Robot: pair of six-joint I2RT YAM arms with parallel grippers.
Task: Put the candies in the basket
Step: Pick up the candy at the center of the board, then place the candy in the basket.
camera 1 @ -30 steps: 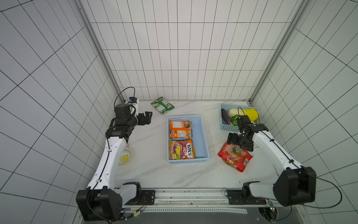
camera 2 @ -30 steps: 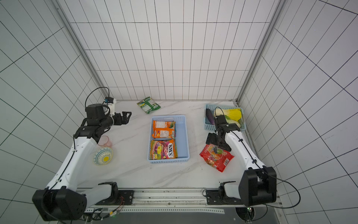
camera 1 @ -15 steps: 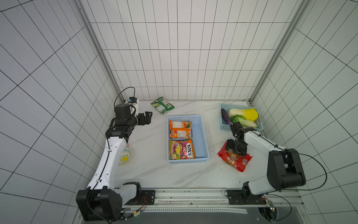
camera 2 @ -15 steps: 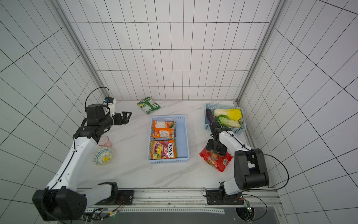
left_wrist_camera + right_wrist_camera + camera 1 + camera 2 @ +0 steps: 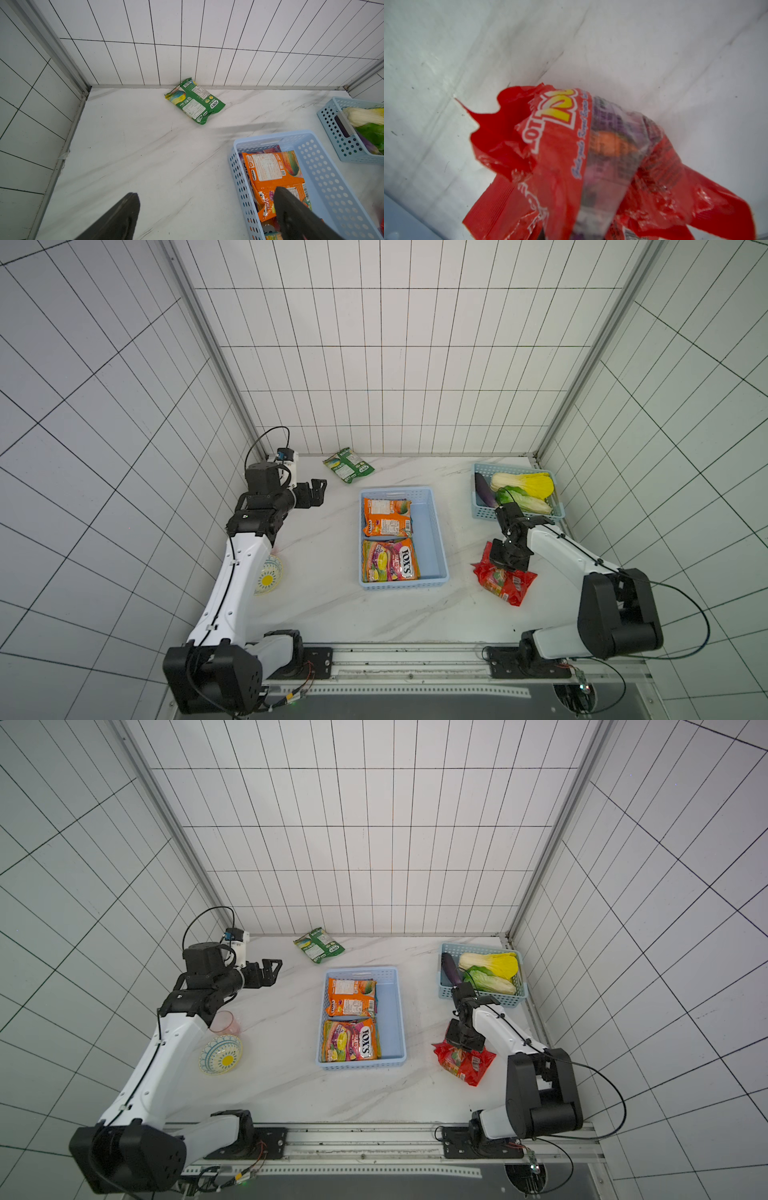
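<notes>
The pale blue basket (image 5: 438,531) (image 5: 394,1019) stands mid-table and holds an orange candy bag (image 5: 386,516) and a purple FOXS bag (image 5: 388,560). A red candy bag (image 5: 505,583) (image 5: 465,1063) lies right of the basket. My right gripper (image 5: 508,562) (image 5: 463,1040) points down, shut on that bag's far end. In the right wrist view the red bag (image 5: 571,155) bunches up at the jaws. A green candy bag (image 5: 348,464) (image 5: 194,100) lies by the back wall. My left gripper (image 5: 318,493) (image 5: 205,207) hovers open and empty, left of the basket.
A smaller teal-blue lattice basket (image 5: 482,510) with two cabbages and an eggplant stands at the back right, close behind my right arm. A patterned bowl (image 5: 220,1054) and a pink cup (image 5: 226,1022) sit under my left arm. Tiled walls enclose three sides.
My right gripper has dropped onto the red bag and closed on its far end, crumpling it. The left arm has not moved.
</notes>
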